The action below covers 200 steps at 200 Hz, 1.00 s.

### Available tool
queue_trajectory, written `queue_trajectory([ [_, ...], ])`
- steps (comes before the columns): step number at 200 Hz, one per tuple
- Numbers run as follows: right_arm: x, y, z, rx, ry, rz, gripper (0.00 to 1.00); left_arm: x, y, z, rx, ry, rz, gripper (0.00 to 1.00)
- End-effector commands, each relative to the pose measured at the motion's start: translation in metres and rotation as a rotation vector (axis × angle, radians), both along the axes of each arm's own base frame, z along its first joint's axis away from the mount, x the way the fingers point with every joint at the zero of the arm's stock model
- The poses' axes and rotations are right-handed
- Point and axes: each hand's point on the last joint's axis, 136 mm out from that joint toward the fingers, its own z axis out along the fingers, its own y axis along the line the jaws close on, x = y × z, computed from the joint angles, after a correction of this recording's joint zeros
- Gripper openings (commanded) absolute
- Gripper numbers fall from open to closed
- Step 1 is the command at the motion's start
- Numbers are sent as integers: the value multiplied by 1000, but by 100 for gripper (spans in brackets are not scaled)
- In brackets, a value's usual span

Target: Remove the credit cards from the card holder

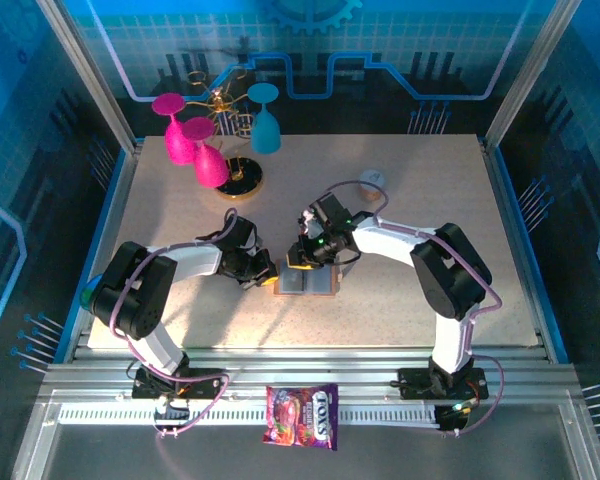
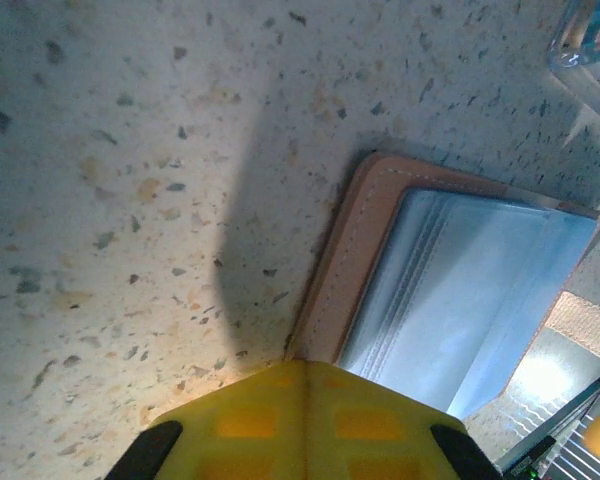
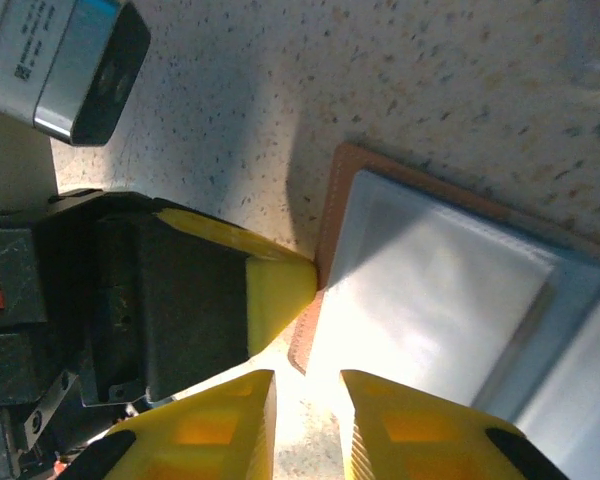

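The card holder [image 1: 307,283] lies open on the table between the two arms, a tan-brown rim round grey-blue clear pockets [image 2: 460,290]. My left gripper [image 2: 305,372] is shut, and its joined yellow tips touch the holder's brown left edge; the tip [image 3: 280,288] also appears in the right wrist view. My right gripper [image 3: 308,385] is open by a narrow gap just off the holder's near corner [image 3: 305,345], with bare table between its fingers. The pockets [image 3: 430,300] look pale and glare-lit. No credit cards are visible; they are hidden or out of view.
Pink glasses [image 1: 195,145] and a blue glass [image 1: 266,120] stand by a gold rack [image 1: 238,180] at the back left. A candy packet [image 1: 302,415] lies on the front rail. A small clear object [image 1: 372,178] sits behind the right arm.
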Motion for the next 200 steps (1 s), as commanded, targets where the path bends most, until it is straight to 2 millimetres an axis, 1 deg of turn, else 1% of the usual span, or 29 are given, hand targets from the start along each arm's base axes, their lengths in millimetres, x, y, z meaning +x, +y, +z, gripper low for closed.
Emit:
queue_trajectory([
  [1,-12,9,-13,0,58,10,26,-13,1,-8,3,37,-12,7],
  [22,-17,9,-19,-26,69,12,30,-13,1,-8,5,38,-11,7],
  [65,-23,1,-34,-102,90,12,36,-13,2,-8,10,38,-12,7],
  [108,-26,-4,-43,-141,107,17,38,-13,3,-9,18,40,-13,6],
  [157,-25,-11,-37,-155,83,-1,38,-14,4,-12,32,47,-17,6],
  [200,-24,-14,-33,-118,87,-25,38,-14,5,-15,36,55,-16,6],
])
